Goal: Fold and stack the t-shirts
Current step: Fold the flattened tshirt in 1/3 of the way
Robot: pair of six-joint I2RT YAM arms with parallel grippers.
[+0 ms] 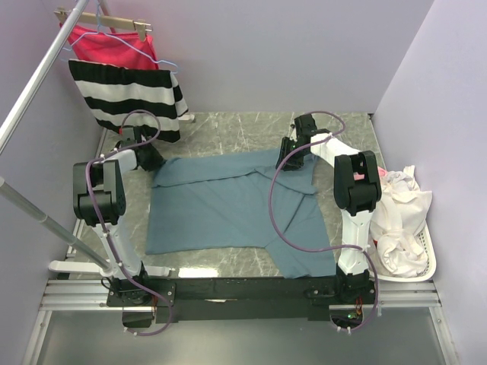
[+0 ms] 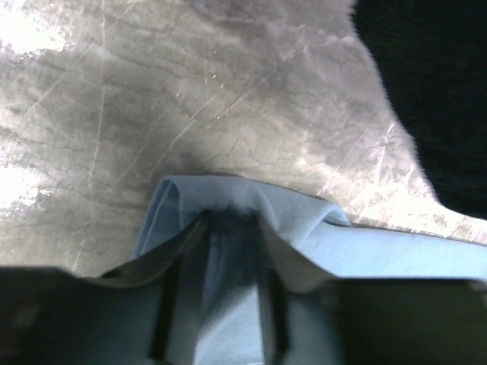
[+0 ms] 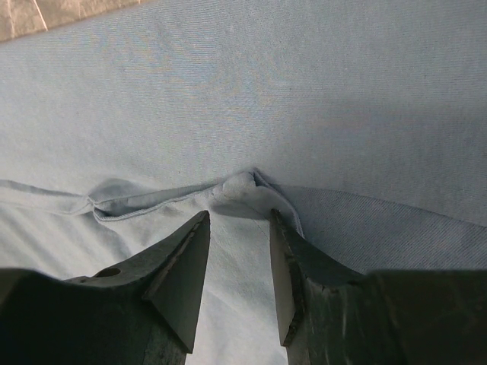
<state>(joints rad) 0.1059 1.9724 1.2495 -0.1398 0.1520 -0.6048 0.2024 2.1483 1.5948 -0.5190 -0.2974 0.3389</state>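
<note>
The slate-blue t-shirt (image 1: 221, 209) lies spread on the marble table (image 1: 228, 128), with its far side folded over. My left gripper (image 1: 152, 161) is at the shirt's far left corner. In the left wrist view it (image 2: 228, 220) is opening around a raised bunch of the shirt (image 2: 403, 251), which drapes over both fingers. My right gripper (image 1: 288, 156) is at the shirt's far right edge. In the right wrist view it (image 3: 237, 217) is open, low over the shirt (image 3: 304, 91), with a small hem ridge (image 3: 247, 186) just past its fingertips.
A black-and-white striped garment (image 1: 129, 95) and a red-pink garment (image 1: 103, 46) hang on a rail (image 1: 38, 76) at the far left. A white basket (image 1: 426, 258) with white cloth (image 1: 399, 217) stands at the right. Walls close in on three sides.
</note>
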